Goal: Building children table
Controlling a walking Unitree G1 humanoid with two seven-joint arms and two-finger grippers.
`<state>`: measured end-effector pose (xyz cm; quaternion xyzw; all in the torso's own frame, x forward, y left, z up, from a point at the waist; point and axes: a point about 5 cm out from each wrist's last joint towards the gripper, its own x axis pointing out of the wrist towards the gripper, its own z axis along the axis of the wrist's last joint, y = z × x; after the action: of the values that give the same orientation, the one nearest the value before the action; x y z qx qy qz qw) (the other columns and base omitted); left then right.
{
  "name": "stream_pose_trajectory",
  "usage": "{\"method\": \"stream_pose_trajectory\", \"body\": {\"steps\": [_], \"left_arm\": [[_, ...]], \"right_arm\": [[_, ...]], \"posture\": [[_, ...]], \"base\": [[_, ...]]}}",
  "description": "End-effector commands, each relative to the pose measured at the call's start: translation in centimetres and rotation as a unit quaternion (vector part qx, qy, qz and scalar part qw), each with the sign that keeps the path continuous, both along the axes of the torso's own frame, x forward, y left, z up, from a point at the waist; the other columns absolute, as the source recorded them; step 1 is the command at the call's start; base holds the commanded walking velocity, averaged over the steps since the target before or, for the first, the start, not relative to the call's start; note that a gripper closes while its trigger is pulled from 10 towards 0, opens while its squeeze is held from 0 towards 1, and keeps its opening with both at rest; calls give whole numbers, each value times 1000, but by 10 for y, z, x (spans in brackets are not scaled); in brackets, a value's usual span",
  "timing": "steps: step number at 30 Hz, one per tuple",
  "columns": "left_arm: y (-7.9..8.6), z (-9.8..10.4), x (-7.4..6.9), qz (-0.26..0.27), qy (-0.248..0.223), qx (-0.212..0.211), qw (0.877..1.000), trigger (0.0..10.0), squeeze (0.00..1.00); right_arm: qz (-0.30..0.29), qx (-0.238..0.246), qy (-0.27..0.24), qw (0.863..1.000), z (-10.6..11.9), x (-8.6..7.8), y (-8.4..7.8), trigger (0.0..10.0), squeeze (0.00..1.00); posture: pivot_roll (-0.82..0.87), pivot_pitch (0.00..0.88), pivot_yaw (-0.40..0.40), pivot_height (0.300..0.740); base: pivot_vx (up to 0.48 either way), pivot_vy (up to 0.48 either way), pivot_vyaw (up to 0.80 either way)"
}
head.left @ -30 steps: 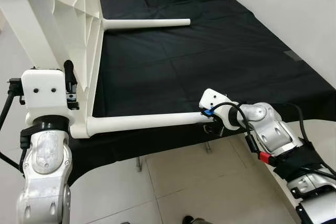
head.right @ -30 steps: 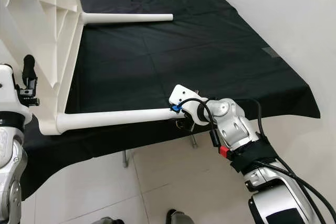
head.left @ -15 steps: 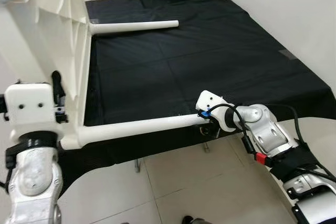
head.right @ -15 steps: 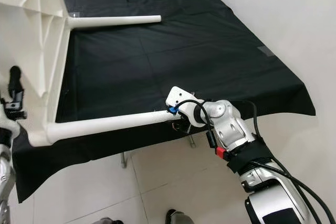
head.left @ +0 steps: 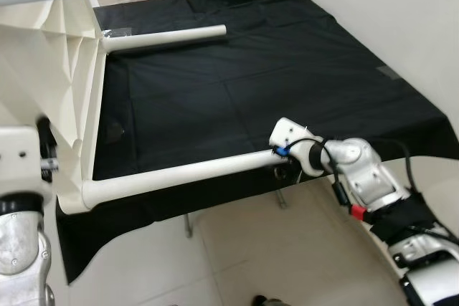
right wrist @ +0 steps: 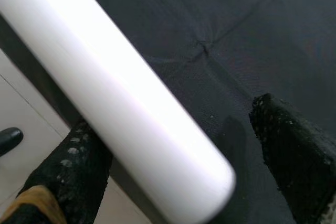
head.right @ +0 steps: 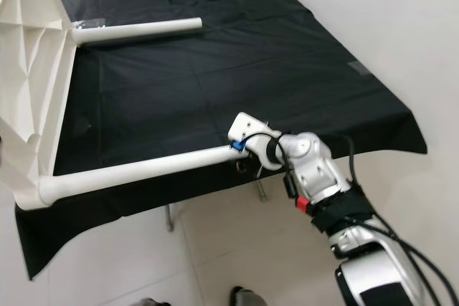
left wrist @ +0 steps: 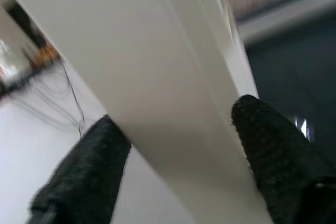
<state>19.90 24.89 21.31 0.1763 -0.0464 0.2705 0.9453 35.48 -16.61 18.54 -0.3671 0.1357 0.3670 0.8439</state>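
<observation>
White plastic children table [head.left: 64, 98] tipped on side, frame left; two round legs [head.left: 186, 171] jutting right over black-covered bench [head.left: 301, 84].
</observation>
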Motion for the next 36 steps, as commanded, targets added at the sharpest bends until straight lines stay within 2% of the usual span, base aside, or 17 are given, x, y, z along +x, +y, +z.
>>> {"method": "stream_pose_trajectory", "body": {"steps": [1, 3, 8, 9, 12, 13, 14, 15, 18, 19, 21, 23, 29, 30, 32, 34, 36], "left_arm": [[-11, -10, 0, -31, 19, -25, 999, 10000, 1000], [-28, -12, -2, -84, 11, -39, 996, 10000, 1000], [-35, -13, -5, -101, 13, -41, 994, 10000, 1000], [-44, -15, -8, -126, 22, -25, 991, 10000, 769], [-46, -15, -9, -135, 23, -18, 990, 10000, 769], [-46, -14, -10, -138, 23, -15, 990, 10000, 353], [-46, -14, -10, -138, 23, -15, 990, 10000, 353], [-45, -14, -9, -138, 22, -13, 990, 10000, 106], [-44, -13, -9, -138, 21, -12, 990, 10000, 106], [-44, -11, -8, -139, 17, -7, 990, 10000, 0], [-46, -6, -5, -155, 8, 1, 988, 10000, 0], [-46, -6, -5, -155, 8, 1, 988, 10000, 0], [-52, -5, 0, -189, 5, 1, 982, 10000, 0], [-52, -5, 0, -189, 5, 1, 982, 10000, 0], [-57, -5, 1, -211, 4, -1, 978, 10000, 0], [-62, -6, 2, -227, 5, -3, 974, 10000, 0], [-63, -7, 3, -232, 5, -3, 973, 10000, 0]], "right_arm": [[-6, 11, -52, 999, 23, 3, -3, 10000, 0], [-8, 11, -50, 999, 23, 2, -6, 10000, 0], [-9, 11, -48, 999, 23, 1, -9, 10000, 0], [-15, 6, -45, 999, 21, -1, -14, 10000, 0], [-17, 4, -44, 999, 20, -2, -16, 10000, 0], [-19, 4, -43, 999, 20, -2, -16, 10000, 0], [-19, 4, -43, 999, 20, -2, -16, 10000, 0], [-19, 5, -41, 999, 19, -3, -17, 10000, 0], [-19, 6, -40, 999, 18, -3, -16, 10000, 0], [-20, 4, -36, 999, 16, -4, -18, 10000, 0], [-26, -12, -18, 999, 11, -9, -29, 10000, 0], [-26, -12, -18, 999, 11, -9, -29, 10000, 0], [-7, -62, 62, 996, -3, -34, -64, 10000, 0], [-7, -62, 62, 996, -3, -34, -64, 10000, 0], [-2, -61, 73, 995, 2, -43, -82, 10000, 0], [9, -49, 79, 996, 9, -51, -94, 10000, 0], [16, -44, 83, 995, 12, -54, -96, 10000, 0]], "posture": [[100, 179, 27, 740], [100, 179, 27, 740], [96, 178, 28, 740], [95, 180, 28, 740], [95, 180, 28, 740], [95, 182, 28, 740], [95, 182, 28, 740], [97, 182, 26, 740], [97, 182, 26, 740], [100, 182, 24, 740], [94, 184, 22, 740], [94, 184, 22, 740], [84, 184, 23, 740], [84, 184, 23, 740], [80, 184, 23, 740], [78, 182, 24, 740], [76, 182, 25, 740]], "base": [[0, 0, 0], [0, 0, 0], [0, 0, 0], [0, 0, 0], [0, 0, 0], [0, 0, 0], [0, 0, 0], [0, 0, 0], [0, 0, 0], [0, 0, 0], [0, 0, 0], [0, 0, 0], [0, 0, 0], [0, 0, 0], [0, 0, 0], [0, 0, 0], [0, 0, 0]]}}
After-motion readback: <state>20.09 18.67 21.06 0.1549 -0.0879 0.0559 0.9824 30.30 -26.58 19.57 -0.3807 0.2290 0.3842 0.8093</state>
